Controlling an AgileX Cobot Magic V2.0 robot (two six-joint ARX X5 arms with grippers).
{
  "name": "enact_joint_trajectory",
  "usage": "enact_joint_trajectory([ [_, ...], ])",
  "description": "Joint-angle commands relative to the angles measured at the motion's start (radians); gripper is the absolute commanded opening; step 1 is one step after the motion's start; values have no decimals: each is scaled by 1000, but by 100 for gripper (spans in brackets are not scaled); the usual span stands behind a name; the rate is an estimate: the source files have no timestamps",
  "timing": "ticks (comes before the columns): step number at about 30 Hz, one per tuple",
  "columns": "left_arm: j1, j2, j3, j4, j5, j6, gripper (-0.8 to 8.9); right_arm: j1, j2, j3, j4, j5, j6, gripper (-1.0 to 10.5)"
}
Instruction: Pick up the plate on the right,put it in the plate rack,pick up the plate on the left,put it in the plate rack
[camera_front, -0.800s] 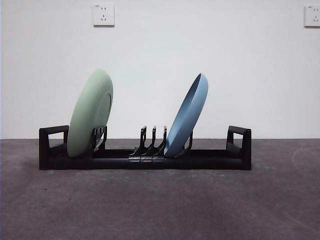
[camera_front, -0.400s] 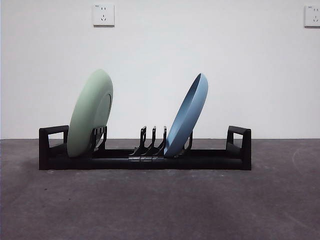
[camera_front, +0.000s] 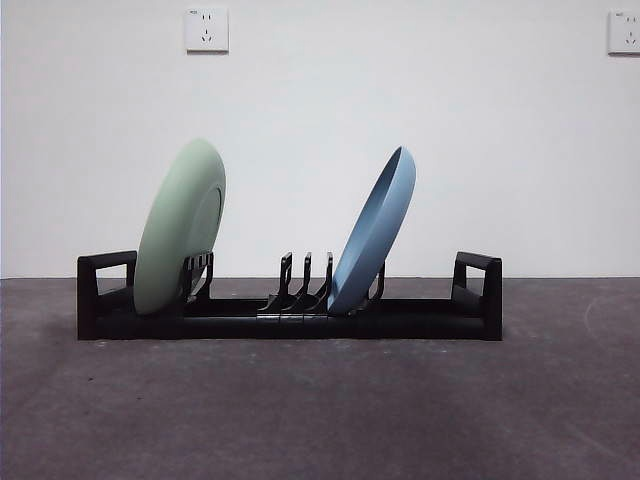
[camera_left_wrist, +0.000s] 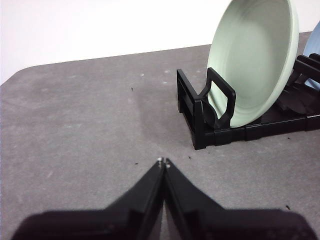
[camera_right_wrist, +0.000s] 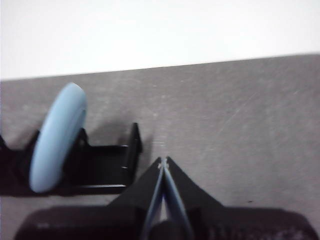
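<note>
Black plastic, the plate rack (camera_front: 290, 300) sits on the grey table (camera_front: 320, 410) with both plates standing tilted among its prongs: the green plate (camera_front: 180, 228) near one end handle, the blue plate (camera_front: 373, 232) past its middle. The left pincer (camera_left_wrist: 163, 162) and right pincer (camera_right_wrist: 163, 161) are both closed, empty, clear of the rack.

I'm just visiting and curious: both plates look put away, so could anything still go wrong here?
Possibly. The green plate and the blue plate both lean steeply in the plate rack, so a knock might tip them. The left gripper and the right gripper, both shut, sit off the rack's ends; a careless sweep could nudge it.
</note>
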Motion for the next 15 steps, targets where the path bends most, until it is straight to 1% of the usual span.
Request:
enact_joint_trajectory([
  [1, 3, -1, -13, -1, -1, 8, -3, -66, -37, -55, 6, -70, -91, 3],
  [3, 3, -1, -13, -1, 0, 8, -3, -132, -83, -108, 33, -143, -91, 3],
  [6, 3, -1, -13, -1, 0, 8, -3, -219, -158, -203, 108, -231, -93, 3],
  [10, 3, -1, -13, 0, 0, 8, -3, -276, -254, -325, 192, -264, -93, 3],
  [15, 3, -1, -13, -1, -1, 8, -3, -283, -354, -464, 247, -263, -89, 3],
])
